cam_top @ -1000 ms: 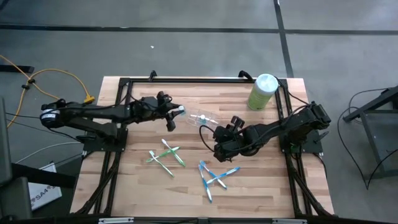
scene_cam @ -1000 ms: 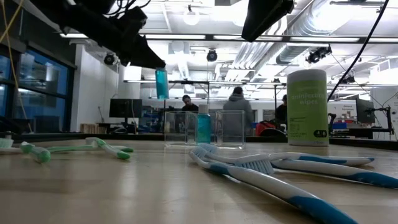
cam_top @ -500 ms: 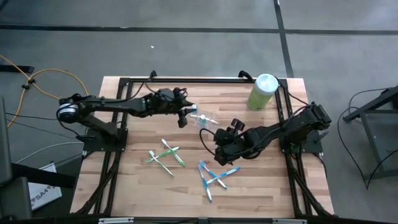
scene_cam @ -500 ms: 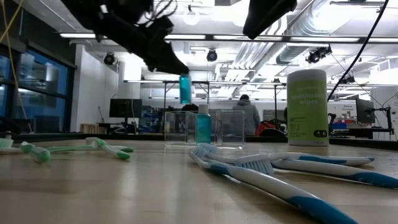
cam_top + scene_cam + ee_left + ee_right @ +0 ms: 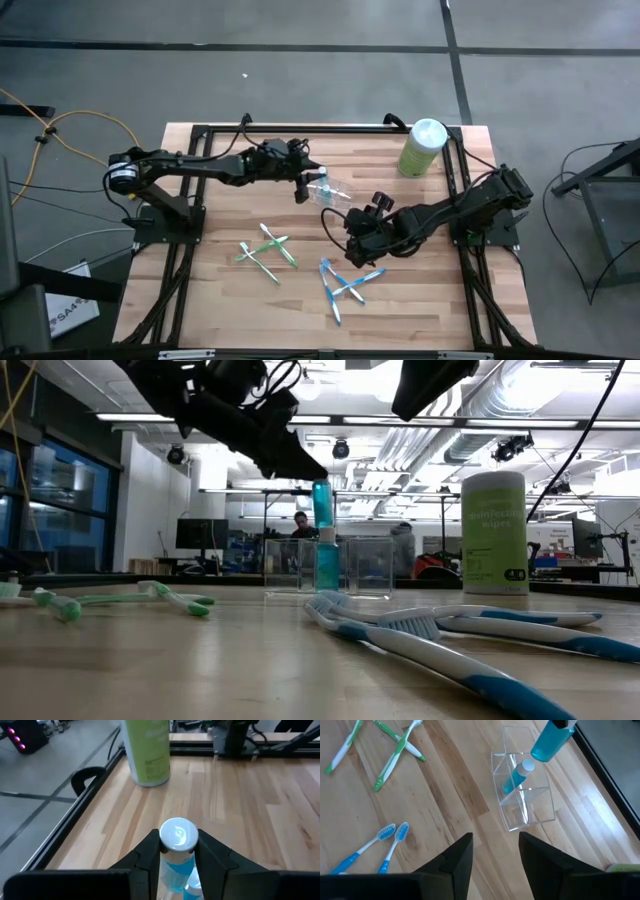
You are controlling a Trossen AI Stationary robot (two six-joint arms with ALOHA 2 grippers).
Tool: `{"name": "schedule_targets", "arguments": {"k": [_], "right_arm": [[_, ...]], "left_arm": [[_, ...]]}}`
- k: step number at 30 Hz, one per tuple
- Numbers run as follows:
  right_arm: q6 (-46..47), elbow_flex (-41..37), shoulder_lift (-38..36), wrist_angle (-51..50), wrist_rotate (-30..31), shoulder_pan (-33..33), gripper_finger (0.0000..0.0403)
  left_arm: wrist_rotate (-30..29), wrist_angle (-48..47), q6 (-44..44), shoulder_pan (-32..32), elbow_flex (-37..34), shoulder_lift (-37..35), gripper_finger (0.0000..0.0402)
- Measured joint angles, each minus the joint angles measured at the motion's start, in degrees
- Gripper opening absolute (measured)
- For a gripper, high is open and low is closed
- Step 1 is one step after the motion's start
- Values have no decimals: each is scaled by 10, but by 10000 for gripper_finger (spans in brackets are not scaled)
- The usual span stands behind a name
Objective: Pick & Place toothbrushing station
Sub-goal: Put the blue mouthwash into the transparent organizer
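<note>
My left gripper (image 5: 308,185) is shut on a small blue tube (image 5: 321,503) and holds it just above a clear plastic holder (image 5: 332,191). A second blue tube (image 5: 516,776) with a white cap stands in one compartment of the holder (image 5: 526,802). My right gripper (image 5: 495,840) is open and empty over the table's middle, near side of the holder. Green-white toothbrushes (image 5: 265,250) and blue-white toothbrushes (image 5: 340,281) lie flat on the wood. My left gripper pinches the blue tube by its two sides (image 5: 177,865) between its two fingers, close behind the tube's white end (image 5: 178,833). The fingers come slanting down from the table's left. The tube hangs upright below them (image 5: 321,510), clear of the holder and of the standing tube.
A large pale green canister (image 5: 422,148) with a white top stands at the far right corner. A dark frame (image 5: 300,128) runs along the table's edges. Bare wood lies between the holder and the toothbrushes.
My left gripper has carried the blue tube toward the table's right edge, from just left of the clear holder to just above it. The tube has stayed upright and clear of the table.
</note>
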Motion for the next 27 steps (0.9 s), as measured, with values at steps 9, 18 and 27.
{"name": "schedule_targets", "arguments": {"k": [9, 18, 27], "right_arm": [[-1, 0, 0, 1, 0, 0, 151], [0, 0, 0, 4, 0, 0, 151], [0, 0, 0, 8, -1, 0, 151]], "left_arm": [[14, 2, 6, 3, 0, 18, 88], [22, 3, 0, -4, 0, 43, 88], [22, 22, 1, 2, 0, 89, 88]]}}
